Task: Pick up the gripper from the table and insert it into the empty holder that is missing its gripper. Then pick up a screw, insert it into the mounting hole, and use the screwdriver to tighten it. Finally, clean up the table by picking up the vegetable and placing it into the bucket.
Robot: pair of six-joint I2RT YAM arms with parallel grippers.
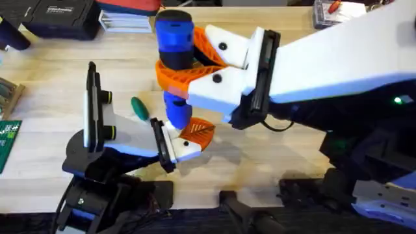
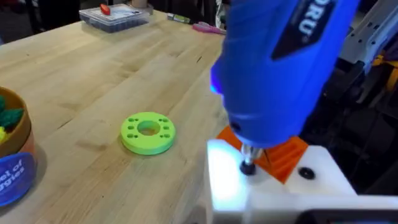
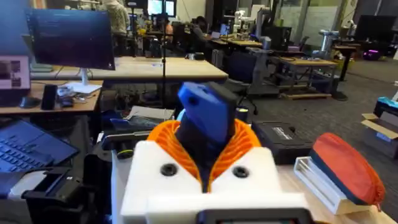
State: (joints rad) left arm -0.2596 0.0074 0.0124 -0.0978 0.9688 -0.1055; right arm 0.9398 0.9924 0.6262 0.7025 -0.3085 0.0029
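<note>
While right gripper (image 1: 195,68) pinches screwdriver (image 1: 174,39) upright between orange fingers (image 3: 163,138), bit meets white holder (image 2: 273,193) with orange gripper (image 2: 287,154) seated. Left gripper (image 1: 174,146) includes that holder. Vegetable (image 1: 140,108) lies on table (image 1: 52,84) just beside. Bucket (image 2: 15,155) near green disc (image 2: 148,132).

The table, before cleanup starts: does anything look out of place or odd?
The dark-green vegetable lies loose on the table, not in the bucket. Otherwise nothing stands out: the right gripper holds the blue screwdriver upright over the white holder.
</note>
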